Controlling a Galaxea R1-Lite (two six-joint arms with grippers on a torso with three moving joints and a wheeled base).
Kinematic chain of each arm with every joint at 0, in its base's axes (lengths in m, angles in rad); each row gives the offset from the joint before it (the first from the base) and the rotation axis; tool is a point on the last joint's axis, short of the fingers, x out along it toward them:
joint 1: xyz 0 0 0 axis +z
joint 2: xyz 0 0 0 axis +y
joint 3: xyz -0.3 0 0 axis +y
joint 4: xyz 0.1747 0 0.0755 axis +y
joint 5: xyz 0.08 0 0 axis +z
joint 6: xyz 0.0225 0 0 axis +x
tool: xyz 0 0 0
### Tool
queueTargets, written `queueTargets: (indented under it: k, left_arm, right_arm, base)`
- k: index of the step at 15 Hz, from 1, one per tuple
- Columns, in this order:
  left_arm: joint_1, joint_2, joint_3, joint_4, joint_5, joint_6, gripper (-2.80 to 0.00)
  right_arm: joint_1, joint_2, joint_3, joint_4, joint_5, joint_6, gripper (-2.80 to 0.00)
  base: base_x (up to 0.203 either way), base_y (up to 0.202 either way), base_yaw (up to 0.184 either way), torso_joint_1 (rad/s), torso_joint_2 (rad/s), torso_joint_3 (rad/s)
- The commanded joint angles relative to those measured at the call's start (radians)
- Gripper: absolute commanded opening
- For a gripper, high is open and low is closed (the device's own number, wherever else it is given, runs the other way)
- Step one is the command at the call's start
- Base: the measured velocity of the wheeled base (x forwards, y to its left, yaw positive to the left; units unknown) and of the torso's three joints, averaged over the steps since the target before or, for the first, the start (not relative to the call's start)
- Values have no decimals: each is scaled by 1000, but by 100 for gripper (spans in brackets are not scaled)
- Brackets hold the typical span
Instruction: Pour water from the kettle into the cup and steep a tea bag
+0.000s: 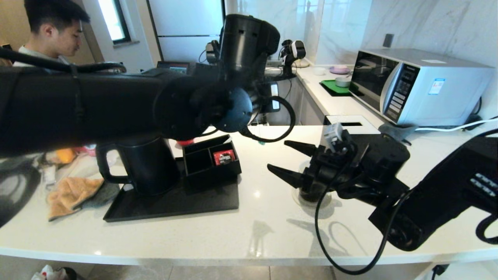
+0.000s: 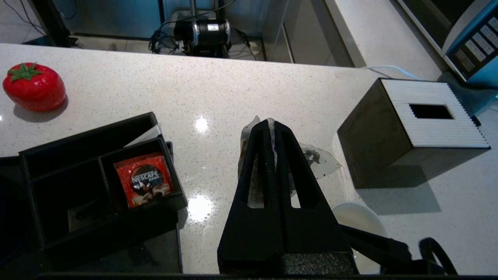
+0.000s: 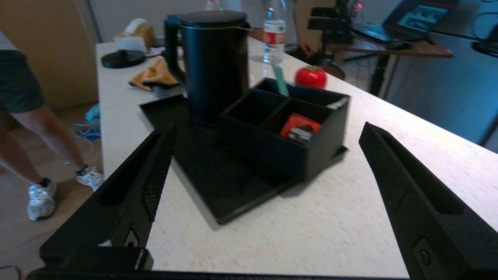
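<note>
On a white stone bench (image 1: 249, 229), the robot's left end effector (image 2: 271, 128) is clamped tight on the tea bag (image 2: 317, 161), a translucent mesh pouch pinched between its closed fingers and hanging above the bench surface, between the black compartment box (image 2: 97, 182) and the black tissue box (image 2: 408, 136). A red coffee packet (image 2: 144, 184) stands in one compartment of that box, and a red tomato-shaped object (image 2: 34, 86) sits on the bench beyond it.

The right end effector (image 1: 293, 160) is spread wide and holds nothing; it points left toward the kettle (image 1: 146, 163), with bench and the compartment box between them. The tall black kettle stands upright, lid on, at the left of a black tray (image 1: 171, 204), just beside the compartment box that shares the tray. The cup (image 1: 311, 192) is on the bench right of the tray, largely hidden beneath the right end effector's wrist.

An orange cloth (image 1: 70, 192) lies left of the tray. A microwave (image 1: 416, 87) stands at the far right, and a person (image 1: 50, 31) is at the far left.
</note>
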Motion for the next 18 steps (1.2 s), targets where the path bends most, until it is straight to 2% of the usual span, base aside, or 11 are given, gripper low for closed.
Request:
queueTargets:
  k: [1, 4, 12, 15, 18]
  left_arm:
    - [1, -40, 33, -1, -18, -3, -280]
    - [0, -81, 77, -1, -35, -4, -280]
    - [-35, -114, 91, -1, -35, -5, -280]
    - [-55, -132, 142, -4, -34, -8, -280]
    - [-60, -132, 155, -3, -30, -39, -280]
  right_arm:
    - [30, 27, -46, -5, 4, 3, 0]
    - [50, 76, -120, 4, 3, 7, 0]
    - [55, 134, -274, 47, 1, 26, 0]
    - [55, 135, -289, 59, -1, 26, 0]
    - [55, 133, -289, 59, 0, 26, 0]
  base:
    - [0, 0, 0, 0, 0, 0]
    - [0, 0, 0, 0, 0, 0]
    - [0, 0, 0, 0, 0, 0]
    - [0, 0, 0, 0, 0, 0]
    - [0, 0, 0, 0, 0, 0]
